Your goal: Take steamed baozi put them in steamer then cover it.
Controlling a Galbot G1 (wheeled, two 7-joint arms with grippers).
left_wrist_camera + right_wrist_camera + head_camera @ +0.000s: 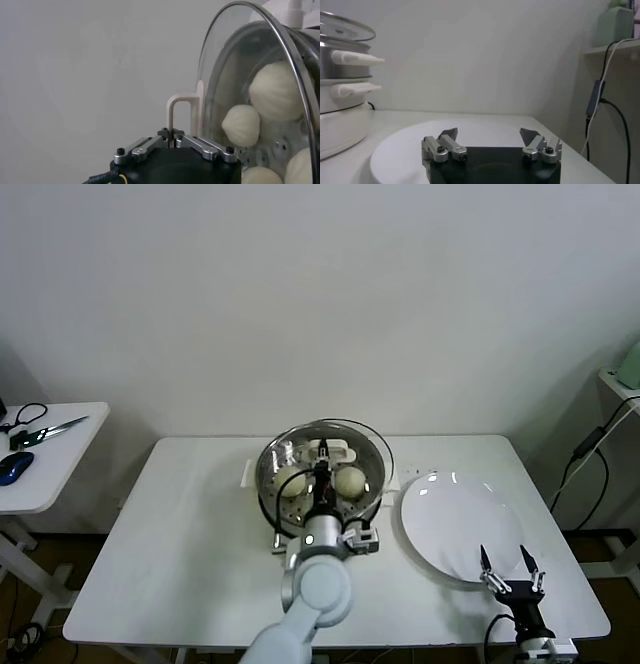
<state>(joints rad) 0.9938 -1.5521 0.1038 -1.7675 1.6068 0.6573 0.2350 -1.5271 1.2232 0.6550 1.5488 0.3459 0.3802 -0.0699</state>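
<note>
While the left end effector (322,452) clamps the lid handle (178,112) over the steamer (372,484), the right end effector (509,565) — fingers apart — waits.

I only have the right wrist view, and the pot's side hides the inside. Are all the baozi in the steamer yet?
Observer: Yes. Through the glass lid, the left wrist view shows four steamed baozi inside the steamer.
Operator: What's holding the lid?
Observer: The left gripper is shut on the lid's white handle.
Operator: Is the lid seated?
Observer: It doesn't look centred. In the head view it sits shifted toward the robot's right, past the steamer's rim.
</note>
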